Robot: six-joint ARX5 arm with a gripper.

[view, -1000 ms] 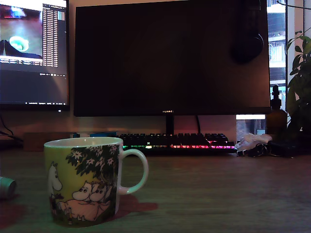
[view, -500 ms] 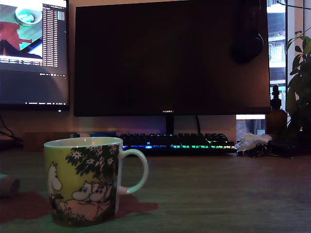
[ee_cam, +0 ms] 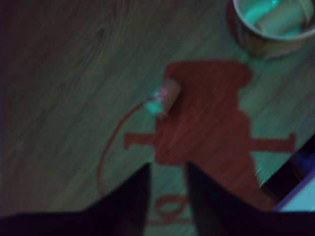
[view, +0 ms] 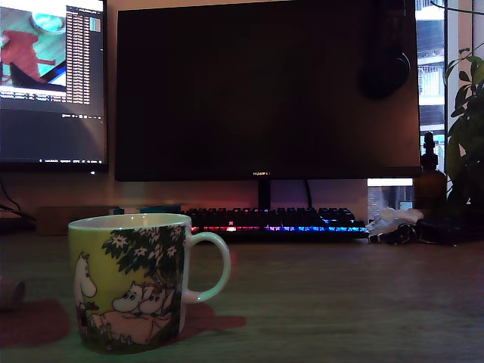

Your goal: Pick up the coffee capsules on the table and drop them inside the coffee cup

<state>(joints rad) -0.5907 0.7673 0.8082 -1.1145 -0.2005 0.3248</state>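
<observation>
Exterior: cup stands on the counter, handle toward the exterior view's right; arm out of frame, a faint pale shape at the left edge can't be identified

Wrist: end effector above the counter, jaws apart, nothing between them. One capsule lies on its side ahead of it, apart from the cup, which already holds one capsule

Risk: a pod on its side can roll or get nudged off by one finger if the descent is off-centre; frame is blurred, so alignment is hard to judge
</observation>
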